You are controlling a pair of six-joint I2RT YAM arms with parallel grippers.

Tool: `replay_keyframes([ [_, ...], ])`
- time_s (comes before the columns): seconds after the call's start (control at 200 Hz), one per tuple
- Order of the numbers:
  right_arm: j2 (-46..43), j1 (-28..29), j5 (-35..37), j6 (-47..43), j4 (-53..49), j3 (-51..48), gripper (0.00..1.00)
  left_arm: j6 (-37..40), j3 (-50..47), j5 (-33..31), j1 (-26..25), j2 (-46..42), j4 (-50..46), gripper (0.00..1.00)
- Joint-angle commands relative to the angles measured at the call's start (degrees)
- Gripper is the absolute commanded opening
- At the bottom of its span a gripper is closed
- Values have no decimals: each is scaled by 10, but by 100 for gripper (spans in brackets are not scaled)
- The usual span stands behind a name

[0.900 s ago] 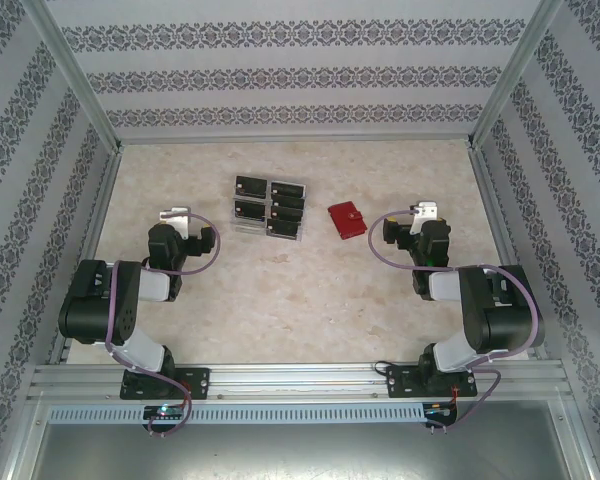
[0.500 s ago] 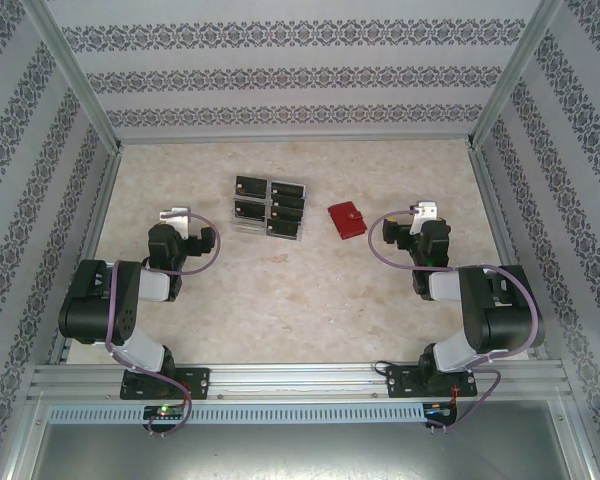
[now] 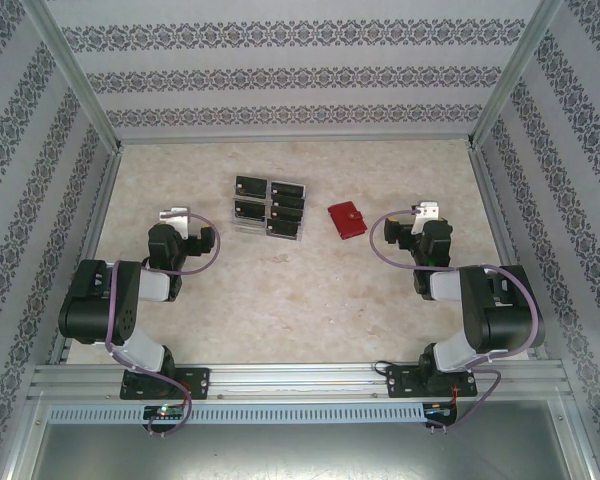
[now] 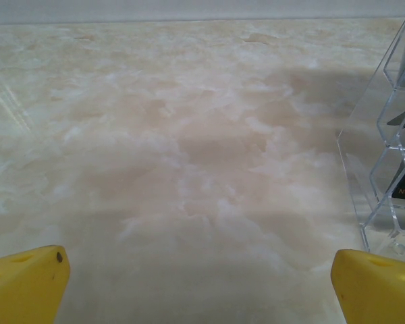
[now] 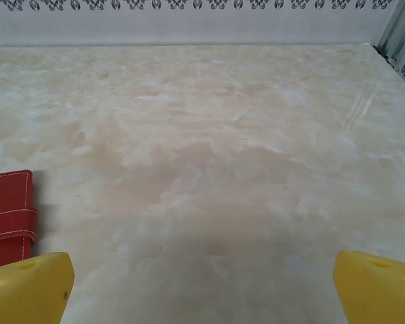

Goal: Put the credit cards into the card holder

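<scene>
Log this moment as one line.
left hand: open, empty | right hand: open, empty | credit cards: in clear tray | card holder: closed, untouched

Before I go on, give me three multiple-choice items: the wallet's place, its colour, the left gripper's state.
1. The wallet lies: A right of the tray; B in the tray; C left of the tray.
2. The wallet is: A blue; B red; C black.
3. The left gripper is: A shut on the wallet; B shut, empty; C open.
A: the top view shows it right of the tray, apart. B: it is plainly red. C: its yellow fingers stand wide apart, nothing between.
</scene>
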Motion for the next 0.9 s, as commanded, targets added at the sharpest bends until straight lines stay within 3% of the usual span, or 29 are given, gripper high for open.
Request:
replay_keyframes([
  [0.0, -6, -5, -16, 8, 12, 7, 98, 1, 7, -5, 2, -2, 11, 100],
  [0.13, -43, -2, -1, 9, 9, -5, 98, -5, 7, -22, 2, -31, -10, 100],
  [0.265, -144, -3, 32, 41, -175, 37, 98, -23, 23, -66, 3, -96, -99, 100],
  [0.425, -218, -12, 38, 222, -347, 103, 98, -78, 59, -108, 3, -168, -234, 100],
  [0.49, -239, -20, 29, 281, -395, 116, 98, -111, 78, -101, 3, -192, -280, 100],
  [0.585, -260, -28, -52, 298, -422, 127, 98, -175, 116, -84, 2, -221, -364, 100],
  [0.675, -271, -26, -130, 309, -451, 141, 97, -222, 143, -32, 1, -234, -408, 100],
  [0.734, -268, -18, -166, 314, -492, 160, 92, -252, 158, -3, 0, -236, -430, 100],
  [0.894, -210, 41, -159, 281, -658, 253, 82, -305, 197, 63, -12, -213, -482, 100],
])
